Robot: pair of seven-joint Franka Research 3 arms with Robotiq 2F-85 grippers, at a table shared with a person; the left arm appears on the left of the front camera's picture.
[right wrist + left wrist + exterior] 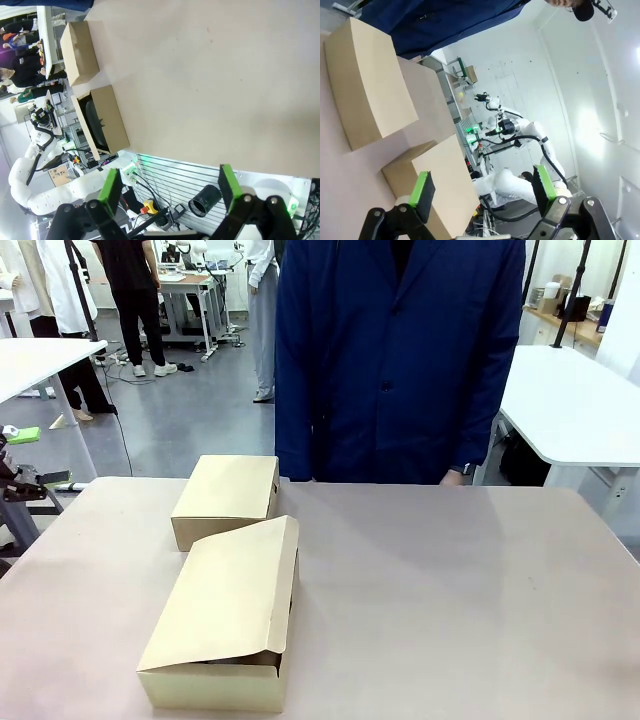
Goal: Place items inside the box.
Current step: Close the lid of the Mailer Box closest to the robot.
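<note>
1. Box [225,625] nearest the robot lies at the table's [450,590] left side, lid flap lowered but ajar; a second closed cardboard box [227,498] sits just behind.
2. A dark item shows inside the near box; no loose items show on the tabletop, so packing looks largely done.
3. Left gripper [482,192] and right gripper [171,189] both hang released, grasping nothing.
4. No readable writing or labels.

Bright, even overhead light fills the room. In the front view the matte beige surface [450,590] carries only soft, faint shadows beside the two tan cardboard boxes [228,625], and the picture is sharp throughout. The left wrist view is tilted and bowed at its edges; a strong glare washes out the white wall [600,125] at the right, and a dark blue coat [445,20] reads deep and flat. The right wrist view also curves at its corners; the near green pads [110,186] look slightly soft.
</note>
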